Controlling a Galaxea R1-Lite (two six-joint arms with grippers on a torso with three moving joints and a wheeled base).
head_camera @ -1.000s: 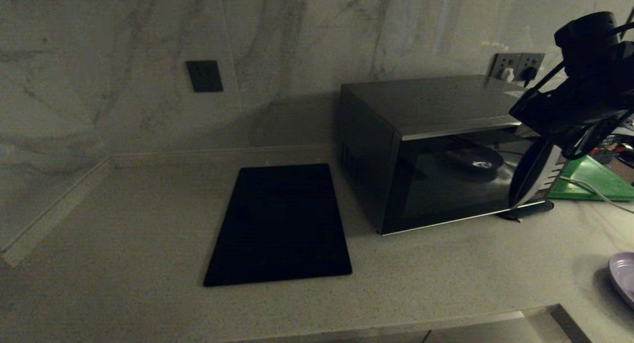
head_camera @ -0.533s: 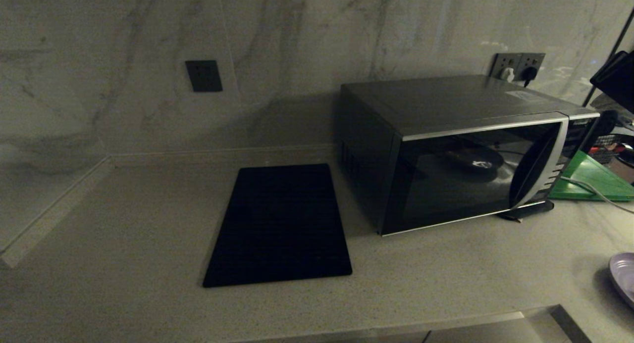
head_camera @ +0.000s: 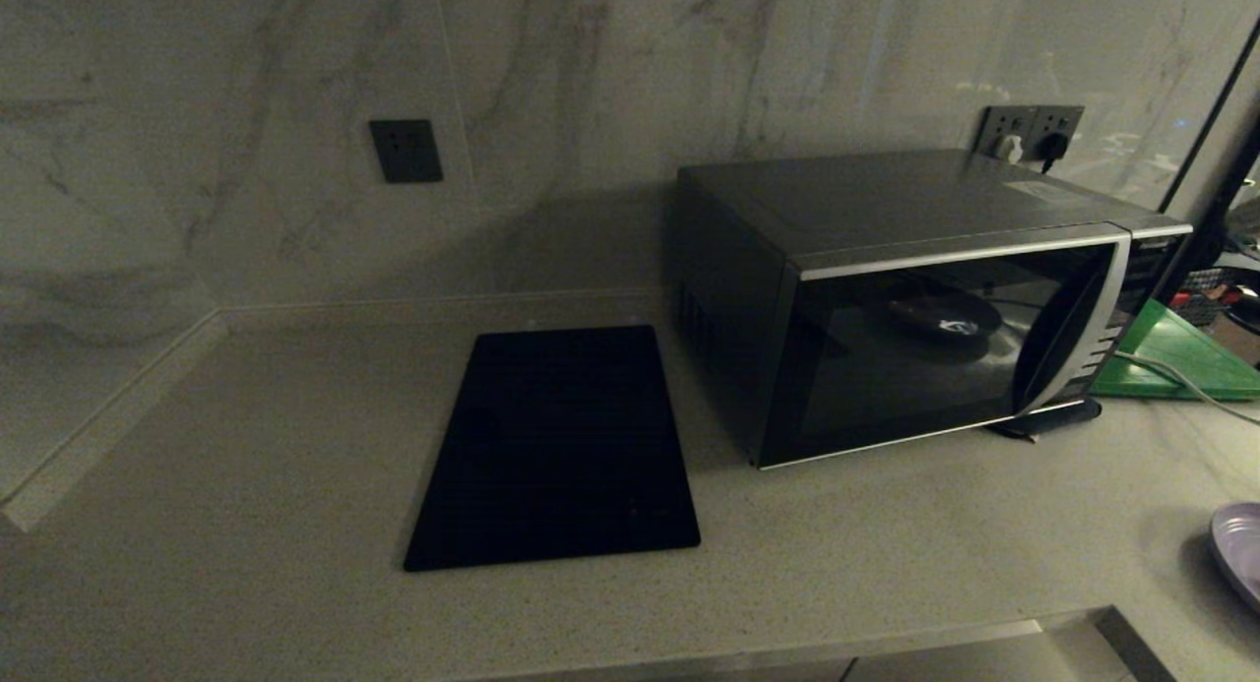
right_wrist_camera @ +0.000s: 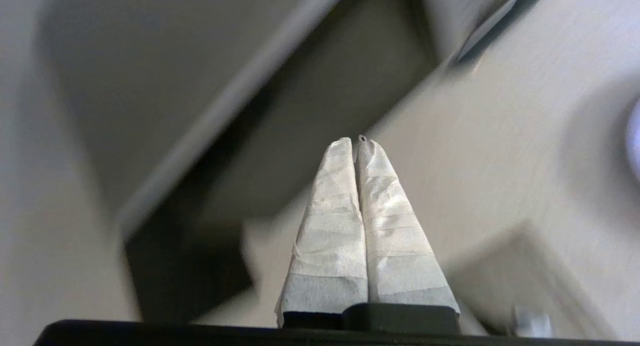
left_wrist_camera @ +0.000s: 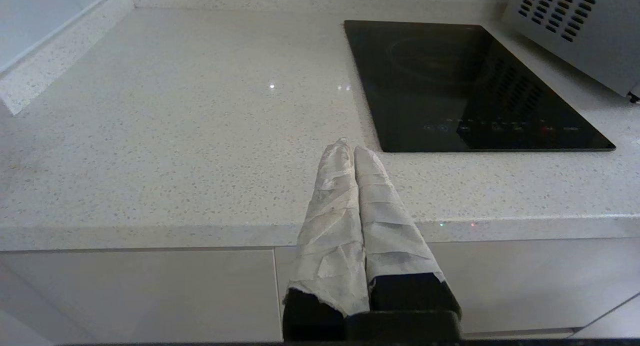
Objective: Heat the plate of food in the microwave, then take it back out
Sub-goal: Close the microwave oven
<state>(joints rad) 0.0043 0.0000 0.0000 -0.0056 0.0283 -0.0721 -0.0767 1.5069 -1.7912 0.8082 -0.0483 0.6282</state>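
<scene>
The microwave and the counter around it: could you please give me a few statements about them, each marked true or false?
1. The microwave door is shut. True.
2. The plate sits inside the microwave. False: it lies on the counter, at the right edge of the head view.
3. The black cooktop lies left of the microwave. True.
4. The right gripper grips the door. False: it is shut on nothing.
5. The left gripper is open. False: its fingers are together.

Microwave (head_camera: 915, 308): black-and-silver box, door shut, standing right of centre, far on the bench.
Plate (head_camera: 1238, 554): pale lavender, flat on bench, near right edge, partly cut off.
</scene>
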